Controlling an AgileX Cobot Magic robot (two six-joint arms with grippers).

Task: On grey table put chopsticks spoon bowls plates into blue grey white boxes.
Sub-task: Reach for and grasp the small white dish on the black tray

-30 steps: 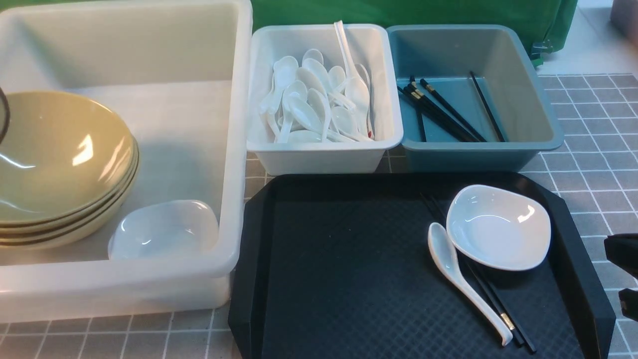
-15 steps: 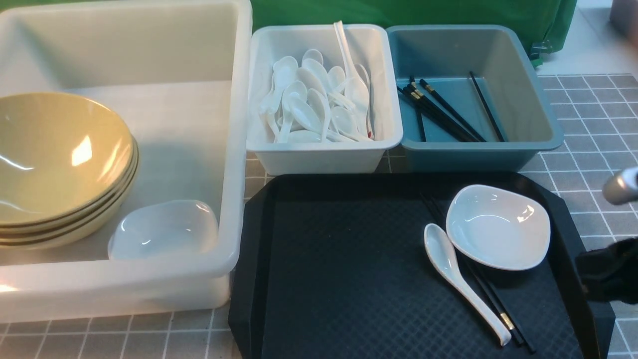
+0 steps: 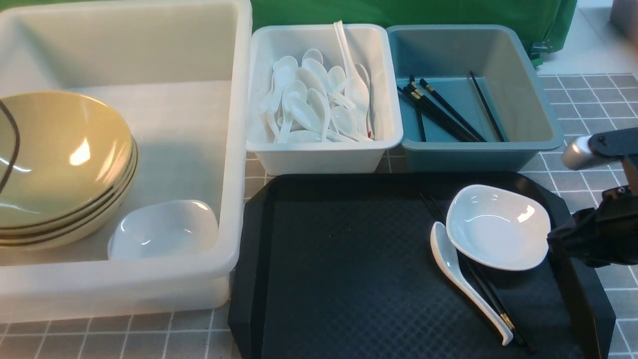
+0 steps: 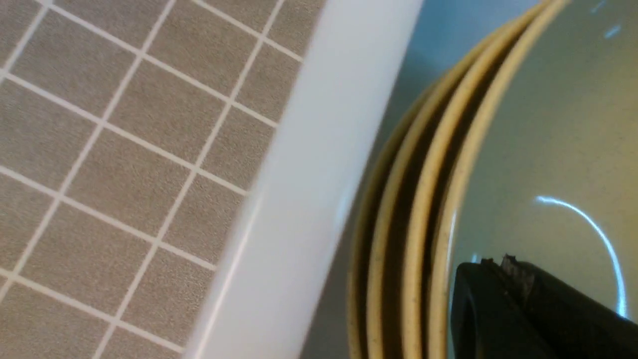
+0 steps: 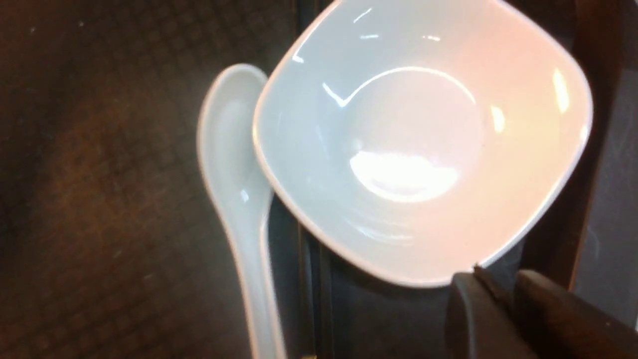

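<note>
Milky-white tub [image 3: 239, 149]: you find it far left on the desk [image 3: 598, 109]. It is the widest box, so it suits the broad crockery.
Bowls [image 3: 60, 159]: they sit nested in one stack against the tub's left side, which leaves floor space beside them.
Left pincer [image 4: 498, 269]: it hangs over the inside of the top bowl, near the rim. Its jaws are together with nothing between them.
Plate in the tub [image 3: 164, 229]: it lies flat in the near corner, just beside the stack.
Small white bin [image 3: 324, 159]: it stands mid-desk behind the tray, heaped with binned spoons [image 3: 314, 99]. This is where your loose spoon belongs.
Black tray [image 3: 339, 279]: it is nearest you and carries everything left to sort.
Spoon [image 3: 463, 284]: its scoop touches the tray plate's left rim, and its handle runs toward you along the sticks.
Chopsticks on the tray [image 3: 493, 300]: they pass under the plate, so I judge the plate should go first.
Plate on the tray [image 3: 498, 227]: it rests across those sticks on the tray's right part.
Blue-grey bin [image 3: 478, 157]: it stands right of the white bin and holds the binned chopsticks [image 3: 443, 112].
Right pincer [image 3: 556, 239]: it hovers well above the tray plate's right rim. Its jaws are slightly apart. Mind the glossy rim, which may slip, and a lift could nudge the spoon.
</note>
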